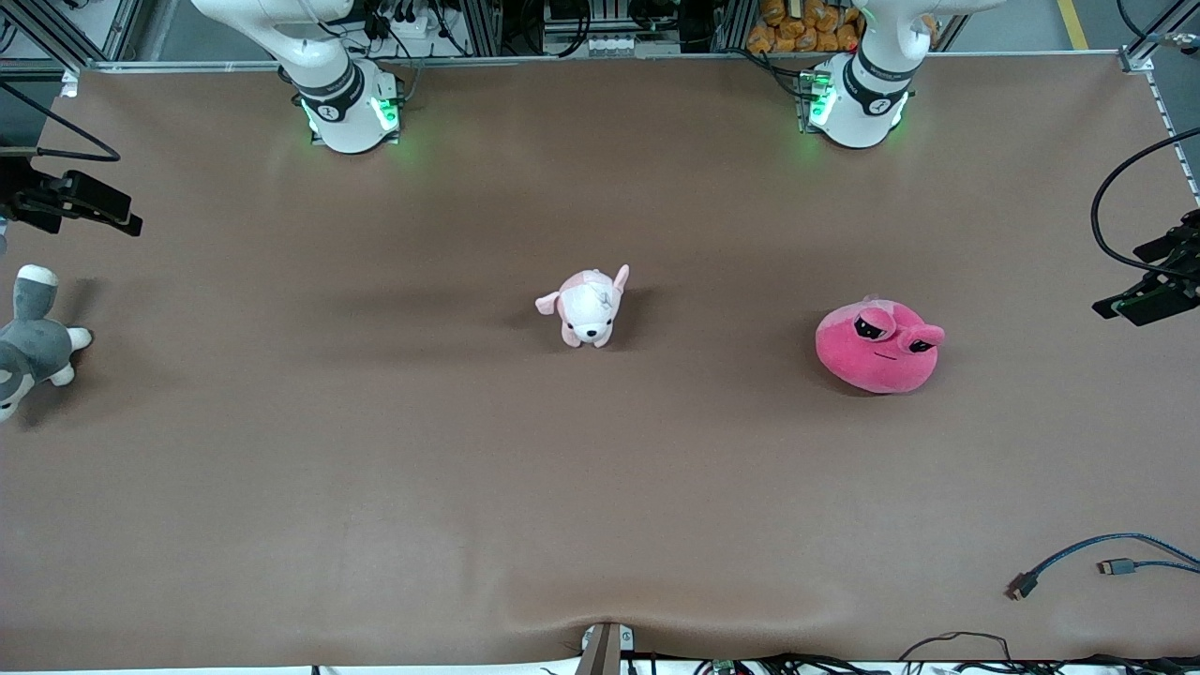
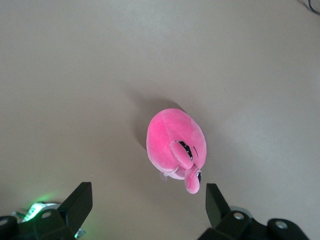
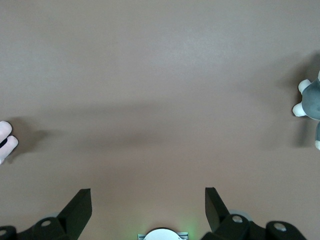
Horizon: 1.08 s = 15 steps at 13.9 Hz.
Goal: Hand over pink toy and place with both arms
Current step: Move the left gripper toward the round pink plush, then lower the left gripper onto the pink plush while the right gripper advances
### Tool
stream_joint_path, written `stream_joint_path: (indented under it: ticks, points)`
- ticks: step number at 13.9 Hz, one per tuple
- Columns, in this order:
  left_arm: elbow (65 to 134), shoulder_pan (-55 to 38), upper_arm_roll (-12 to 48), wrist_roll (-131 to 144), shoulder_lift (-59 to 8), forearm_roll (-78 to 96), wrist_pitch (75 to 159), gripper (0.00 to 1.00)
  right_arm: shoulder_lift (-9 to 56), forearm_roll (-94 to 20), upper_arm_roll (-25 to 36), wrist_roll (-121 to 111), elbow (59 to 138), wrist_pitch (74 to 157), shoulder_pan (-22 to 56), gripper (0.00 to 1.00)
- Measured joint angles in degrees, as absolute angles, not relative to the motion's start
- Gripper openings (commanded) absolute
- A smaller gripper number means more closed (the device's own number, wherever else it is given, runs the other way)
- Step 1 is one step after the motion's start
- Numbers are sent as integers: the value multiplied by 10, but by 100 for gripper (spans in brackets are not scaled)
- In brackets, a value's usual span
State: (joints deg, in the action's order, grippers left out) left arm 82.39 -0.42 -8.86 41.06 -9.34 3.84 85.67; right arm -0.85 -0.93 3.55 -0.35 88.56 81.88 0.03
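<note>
Nothing is done yet: the pink toy [image 1: 878, 345] lies untouched on the bench [image 1: 600, 487] toward the left arm's end, the left gripper [image 2: 149, 200] above it and the right gripper [image 3: 148, 200] over bare bench, both with fingers spread and empty, so pickup, handover and placing all remain.

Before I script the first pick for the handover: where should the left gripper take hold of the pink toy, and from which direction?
Probably from straight above, closing across the pink toy's round body, away from the bulging eyes. It sits flat on the table with nothing beside it, and the soft dome offers no handle, so its widest middle looks safest. The left gripper hangs open above it; the right gripper waits open.
</note>
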Motion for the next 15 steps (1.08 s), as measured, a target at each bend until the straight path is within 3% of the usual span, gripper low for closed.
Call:
stream_joint_path:
  ticks: [15]
  points:
    - [836, 0, -81, 742, -147, 129, 855, 100, 28, -20, 34, 175, 886, 883, 62, 100]
